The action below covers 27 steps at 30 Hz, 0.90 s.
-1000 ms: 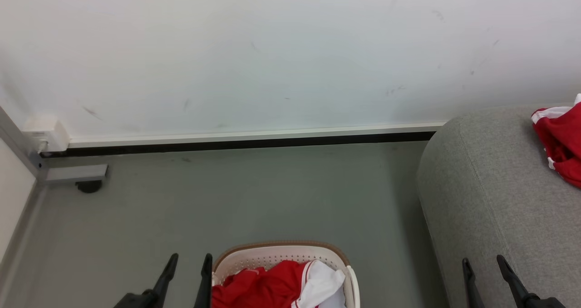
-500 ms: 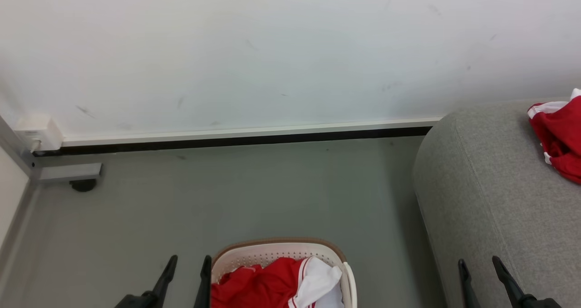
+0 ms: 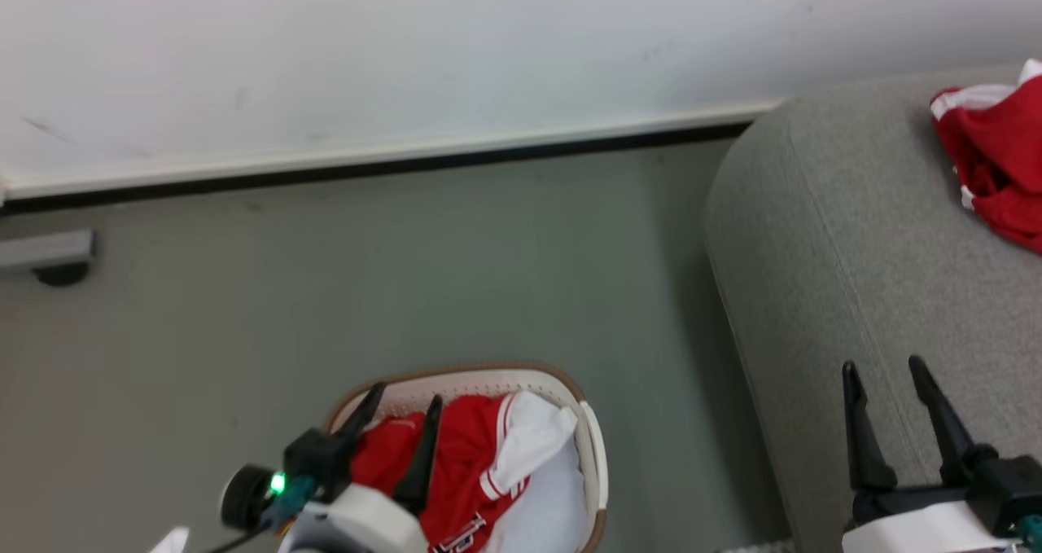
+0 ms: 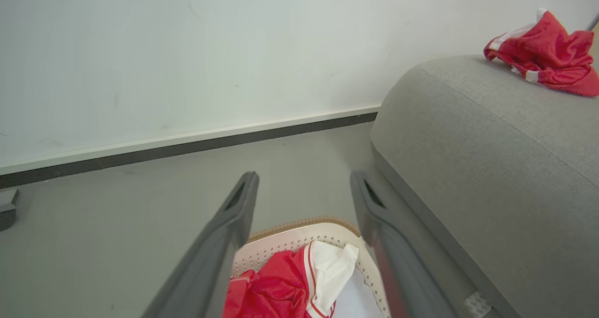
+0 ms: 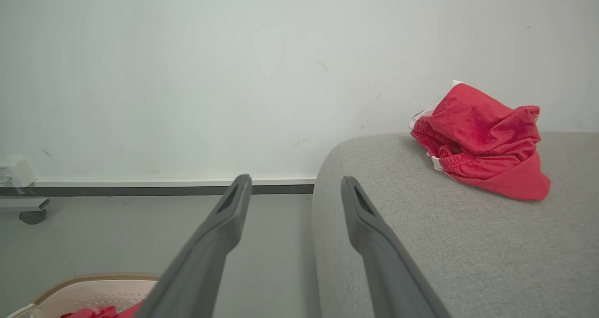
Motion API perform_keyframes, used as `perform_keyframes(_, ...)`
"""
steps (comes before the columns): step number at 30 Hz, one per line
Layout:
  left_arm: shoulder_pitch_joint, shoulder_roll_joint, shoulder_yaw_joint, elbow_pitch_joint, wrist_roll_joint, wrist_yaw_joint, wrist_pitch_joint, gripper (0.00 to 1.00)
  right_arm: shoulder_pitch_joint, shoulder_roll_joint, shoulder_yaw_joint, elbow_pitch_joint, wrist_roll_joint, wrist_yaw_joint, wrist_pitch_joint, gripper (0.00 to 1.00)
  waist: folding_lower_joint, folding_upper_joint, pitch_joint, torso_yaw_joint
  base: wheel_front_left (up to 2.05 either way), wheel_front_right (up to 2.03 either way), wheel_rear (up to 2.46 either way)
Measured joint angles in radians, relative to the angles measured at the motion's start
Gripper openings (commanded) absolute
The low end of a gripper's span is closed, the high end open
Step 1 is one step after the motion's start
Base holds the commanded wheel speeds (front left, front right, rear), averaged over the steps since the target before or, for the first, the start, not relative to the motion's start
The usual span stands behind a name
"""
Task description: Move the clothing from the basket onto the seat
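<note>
- basket (image 3: 592,455): near end cut off by the bottom edge of the head view, left rim partly hidden behind the left arm.
- clothing (image 3: 468,447) lies bunched in the basket, red with white trim. A black-and-white print at the bottom edge is cut off and unreadable.
- pale pad (image 3: 541,520) lies under it on the basket's right side, only partly showing.
- second red garment (image 3: 997,154) lies on the sofa (image 3: 847,276). It is cut by the right edge of the head view but whole in the right wrist view, crumpled, with striped trim.
- sofa runs out of frame right and bottom; basket stands on the floor (image 3: 326,276) near its rounded end, apart.
- grey bar (image 3: 49,252) with a dark wheel, cut off at the left edge.
- left jaws wide, nothing between them; left fingers (image 3: 425,447) are above the basket, tips toward its far rim.
- green light (image 3: 278,482) on the left wrist.
- right jaws wide, empty; right fingers (image 3: 861,431) are over the sofa's near edge, pointing at the wall (image 3: 488,48), well apart from the garment.
</note>
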<state>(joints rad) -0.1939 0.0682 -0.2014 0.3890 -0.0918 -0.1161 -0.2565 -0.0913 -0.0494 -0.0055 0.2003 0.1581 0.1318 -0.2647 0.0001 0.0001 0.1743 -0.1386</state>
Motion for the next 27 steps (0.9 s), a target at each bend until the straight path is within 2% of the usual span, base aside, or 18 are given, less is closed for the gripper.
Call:
perform_keyframes(11, -0.308, 0.000, -0.132, 0.320, 0.086, -0.008, 0.134, 1.00, -0.121, -0.001, 0.029, -0.120, 0.007, 0.000, 0.000, 1.00, 0.0002, 0.0000, 0.230, -0.076, 0.00, 0.00, 0.00)
perform_keyframes(19, -0.463, 0.032, -0.155, 0.522, 0.114, -0.001, 0.213, 1.00, -0.186, -0.001, 0.073, -0.212, 0.038, 0.000, 0.000, 1.00, 0.0002, 0.0000, 0.417, -0.143, 0.00, 0.00, 0.00)
perform_keyframes(27, -0.579, 0.074, -0.165, 0.621, 0.133, 0.004, 0.218, 1.00, -0.231, -0.001, 0.091, -0.265, 0.063, 0.000, 0.000, 1.00, 0.0002, 0.0000, 0.587, -0.195, 0.00, 0.00, 0.00)
